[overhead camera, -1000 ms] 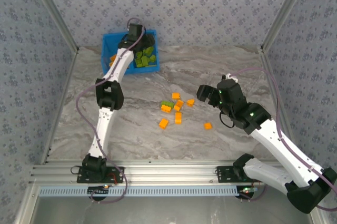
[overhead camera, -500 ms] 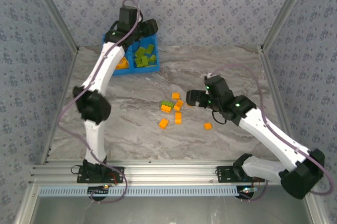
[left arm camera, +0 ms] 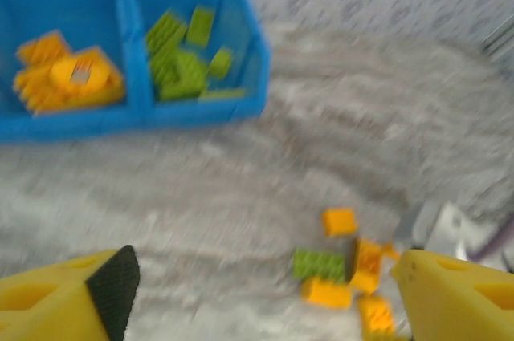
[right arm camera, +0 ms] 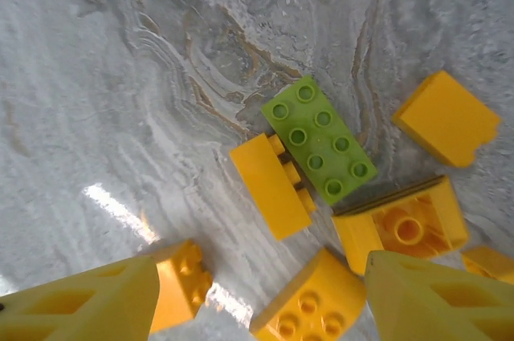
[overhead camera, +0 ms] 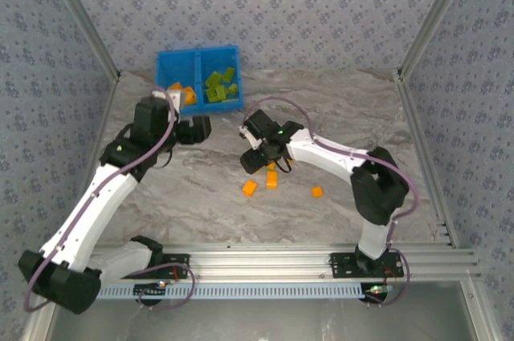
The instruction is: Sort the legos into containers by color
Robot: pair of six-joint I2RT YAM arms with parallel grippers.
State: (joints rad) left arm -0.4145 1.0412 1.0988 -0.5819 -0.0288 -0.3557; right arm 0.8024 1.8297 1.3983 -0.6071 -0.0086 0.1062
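Note:
The blue bin point(overhead camera: 198, 50) stands at the back left, with orange legos point(overhead camera: 181, 94) in its left compartment and lime green legos point(overhead camera: 218, 84) in its right one. A cluster of loose legos lies mid-table: a green brick point(right arm camera: 317, 139) among several orange ones point(right arm camera: 271, 184). My right gripper point(overhead camera: 257, 160) hangs open just above this cluster, its yellow fingers point(right arm camera: 80, 301) spread with nothing between them. My left gripper point(overhead camera: 201, 130) is open and empty between the bin and the cluster. The blurred left wrist view takes in the bin point(left arm camera: 193, 108) and the cluster point(left arm camera: 321, 264).
Three more orange bricks lie nearer the front: one point(overhead camera: 250, 188), one point(overhead camera: 271, 180) and a small one point(overhead camera: 317, 192). Patterned walls and metal posts close off the table's back and sides. A rail with the arm bases runs along the front.
My left arm has pulled back out of the bin toward the table's middle. My right arm has swung left and come down over the cluster of bricks.

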